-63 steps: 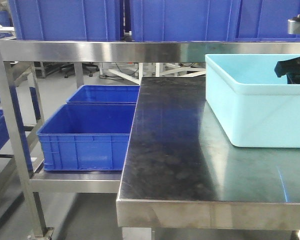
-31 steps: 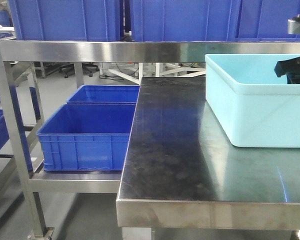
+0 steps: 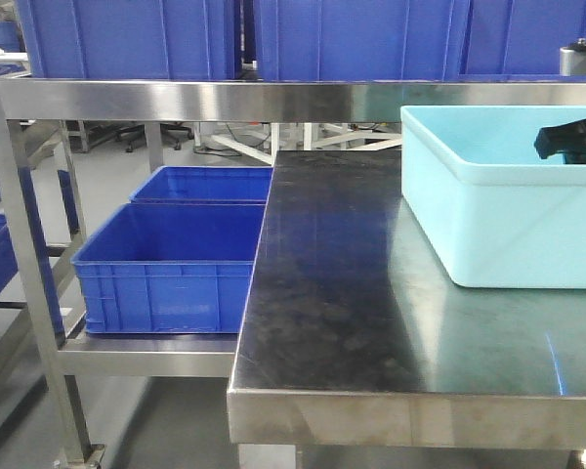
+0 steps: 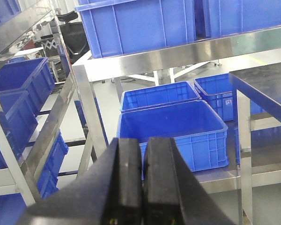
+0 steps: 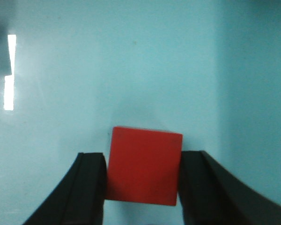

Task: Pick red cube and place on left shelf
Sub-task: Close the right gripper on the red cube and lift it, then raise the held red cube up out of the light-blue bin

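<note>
Right wrist-mounted view: red cube (image 5: 144, 166) dead centre and low, flanked by the two dark fingers (image 5: 86, 187) of the right claw (image 5: 141, 160), each inner face pressed against a side of the cube, so clamped on it at the cube's own width. Behind, only the pale floor of the turquoise bin (image 5: 131, 70), with a bright reflection (image 5: 9, 72) at the left. Resting on that floor or hanging just above it: cannot tell. Exterior front-facing view: same right claw (image 3: 571, 142) as a dark shape at the far right edge, over the open top of the turquoise bin (image 3: 488, 215), with the cube hidden there by the bin wall. Bin standing on the right part of the steel worktop (image 3: 342, 313). Left of the worktop and lower, the left shelf (image 3: 146, 354), carrying two blue crates (image 3: 166, 264) one behind the other, well apart from the bin. Higher up, a steel rail (image 3: 273, 98) across the whole width, with more crates (image 3: 342, 39) above it. Left wrist-mounted view: left claw (image 4: 143, 145) nearly closed, black fingers (image 4: 129, 178) a narrow gap apart with nothing between them, held in the air facing the blue crates (image 4: 173, 126) and a steel upright (image 4: 91, 112).
</note>
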Controlling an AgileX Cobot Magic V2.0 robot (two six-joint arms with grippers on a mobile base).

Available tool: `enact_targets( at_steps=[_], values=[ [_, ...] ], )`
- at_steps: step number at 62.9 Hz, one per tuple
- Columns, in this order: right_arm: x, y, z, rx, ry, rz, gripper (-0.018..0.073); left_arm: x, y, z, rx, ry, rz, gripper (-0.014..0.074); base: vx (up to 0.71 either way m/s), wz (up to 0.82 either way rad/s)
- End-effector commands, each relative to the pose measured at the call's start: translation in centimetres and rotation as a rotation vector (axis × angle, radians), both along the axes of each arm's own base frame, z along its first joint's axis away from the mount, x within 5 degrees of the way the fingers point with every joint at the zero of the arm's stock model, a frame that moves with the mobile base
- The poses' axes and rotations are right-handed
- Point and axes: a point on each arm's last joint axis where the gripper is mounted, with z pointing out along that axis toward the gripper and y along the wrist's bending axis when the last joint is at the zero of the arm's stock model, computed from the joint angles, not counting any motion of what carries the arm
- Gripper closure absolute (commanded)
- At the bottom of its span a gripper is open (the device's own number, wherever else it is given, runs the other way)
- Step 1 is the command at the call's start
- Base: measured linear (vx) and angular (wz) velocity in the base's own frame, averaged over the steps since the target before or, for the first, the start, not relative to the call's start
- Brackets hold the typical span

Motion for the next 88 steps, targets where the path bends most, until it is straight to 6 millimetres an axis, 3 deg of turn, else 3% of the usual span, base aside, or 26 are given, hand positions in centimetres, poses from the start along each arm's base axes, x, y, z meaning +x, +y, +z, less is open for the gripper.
enact_targets(
  at_steps=[1, 9, 21, 32, 43, 54, 67, 75, 88],
  values=[
    [0.2, -0.2, 3.5, -0.004, -0.137, -0.004, 0.0347, 0.1, 0.0, 0.0, -0.013, -0.055, 0.001, 0.0495, 0.0, 0.0],
    [-0.6, -0.1, 5.6, 0.003, -0.186, -0.006, 0.0545, 0.1, 0.0, 0.0, -0.013, -0.055, 0.001, 0.0495, 0.0, 0.0],
    [-3.6, 0.2, 12.0, 0.026, -0.369, -0.014, 0.053, 0.1, 0.0, 0.0, -0.013, -0.055, 0.001, 0.0495, 0.0, 0.0],
    [-8.6, 0.8, 17.9, 0.056, -0.549, -0.008, 0.053, 0.1, 0.0, 0.0, -0.013, -0.055, 0.001, 0.0495, 0.0, 0.0],
    [-13.3, 3.1, 21.5, 0.096, -0.684, 0.078, 0.053, 0.1, 0.0, 0.0, -0.013, -0.055, 0.001, 0.0495, 0.0, 0.0],
    [-16.0, 7.3, 22.3, 0.169, -0.719, 0.265, 0.053, 0.1, 0.0, 0.0, -0.013, -0.055, 0.001, 0.0495, 0.0, 0.0],
    [-17.6, 12.2, 20.4, 0.246, -0.682, 0.479, 0.053, 0.1, 0.0, 0.0, -0.013, -0.055, 0.001, 0.0495, 0.0, 0.0],
    [-17.9, 13.2, 18.9, 0.26, -0.673, 0.52, 0.053, 0.1, 0.0, 0.0, -0.013, -0.055, 0.001, 0.0495, 0.0, 0.0],
    [-18.6, 12.8, 17.4, 0.256, -0.666, 0.52, 0.053, 0.1, 0.0, 0.0, -0.013, -0.055, 0.001, 0.0495, 0.0, 0.0]
  ],
)
